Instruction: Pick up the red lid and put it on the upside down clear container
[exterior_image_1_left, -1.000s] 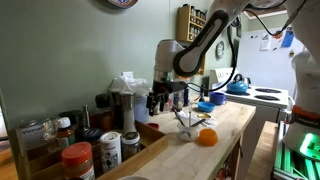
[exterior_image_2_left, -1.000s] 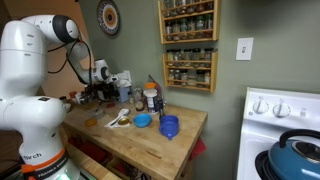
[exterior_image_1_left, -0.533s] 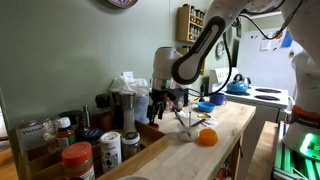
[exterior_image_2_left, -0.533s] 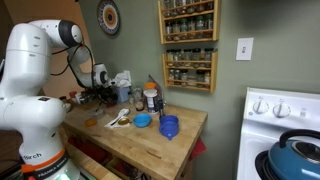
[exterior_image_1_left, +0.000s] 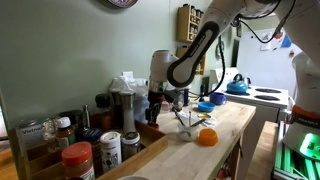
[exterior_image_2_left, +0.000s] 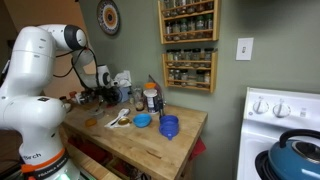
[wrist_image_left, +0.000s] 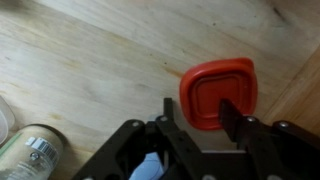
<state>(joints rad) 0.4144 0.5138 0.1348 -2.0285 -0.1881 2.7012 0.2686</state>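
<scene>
1. My gripper (wrist_image_left: 200, 118) is open in the wrist view, its 2 fingers (wrist_image_left: 169, 112) spread apart with nothing clamped between them.
2. The red lid (wrist_image_left: 215, 80) lies flat on the wooden counter (wrist_image_left: 90, 70), right under the gripper.
3. 1 finger crosses the lid's near part and the other sits just outside its edge. I cannot tell whether either one touches it.
4. A glass jar (wrist_image_left: 28, 152) shows in the lower corner of the wrist view, well apart from the lid.
5. In both exterior views the arm (exterior_image_1_left: 195, 50) (exterior_image_2_left: 40, 60) bends down toward the counter close to the wall.
6. In an exterior view, 1 blue cup (exterior_image_2_left: 168, 126) and 1 blue bowl (exterior_image_2_left: 142, 121) stand on the counter, well apart from the arm's tip.
</scene>
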